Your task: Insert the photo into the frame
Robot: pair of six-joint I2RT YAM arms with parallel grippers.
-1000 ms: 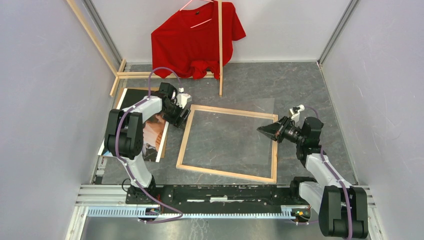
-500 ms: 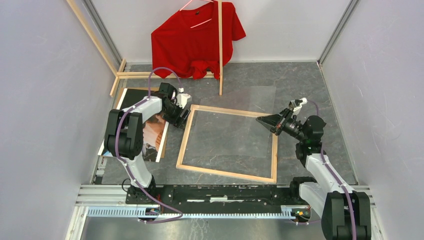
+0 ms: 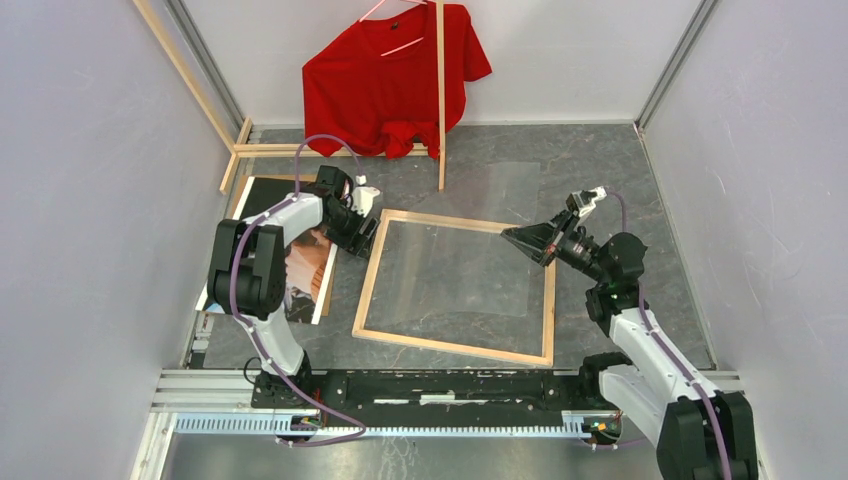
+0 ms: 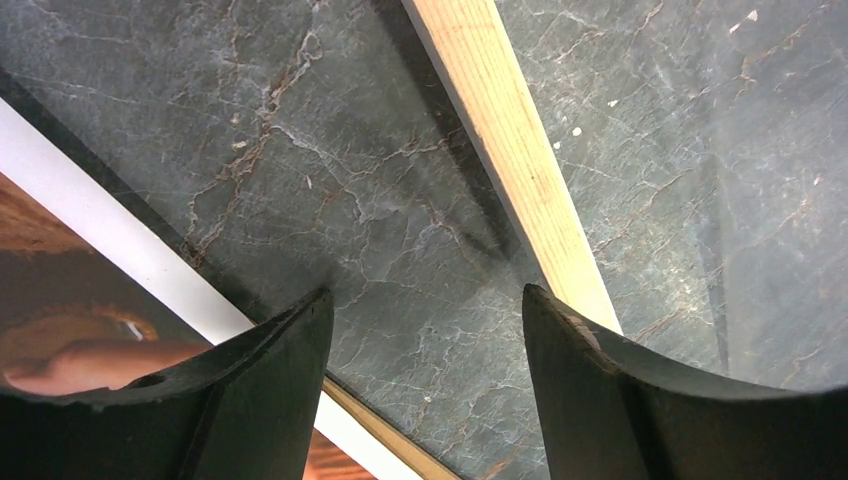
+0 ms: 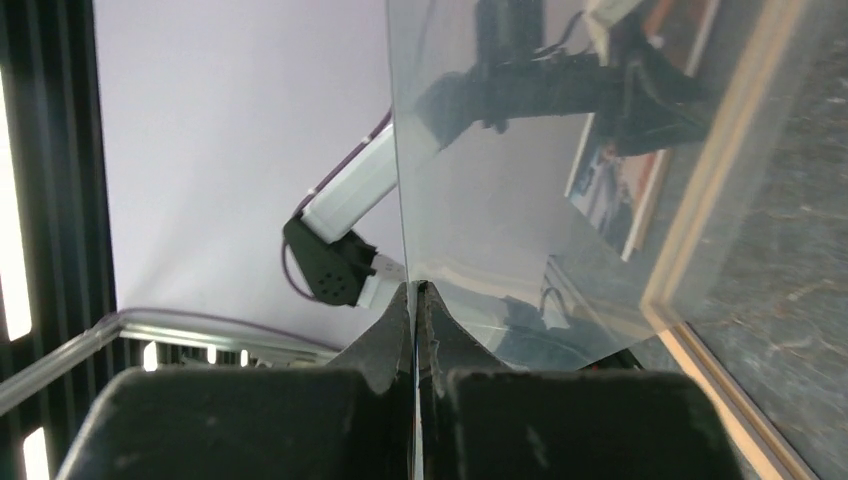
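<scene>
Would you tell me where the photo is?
Top view: the photo lies at the table's left, partly under the left arm, beside the frame's left rail.

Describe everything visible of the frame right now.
The frame is a thin rectangle of pale bare wood, lying flat and slightly askew on the dark marbled table. Its opening shows the tabletop. A clear sheet, pinched by the shut right gripper, slants over it. The open left gripper sits at its far left corner; contact is unclear.
</scene>
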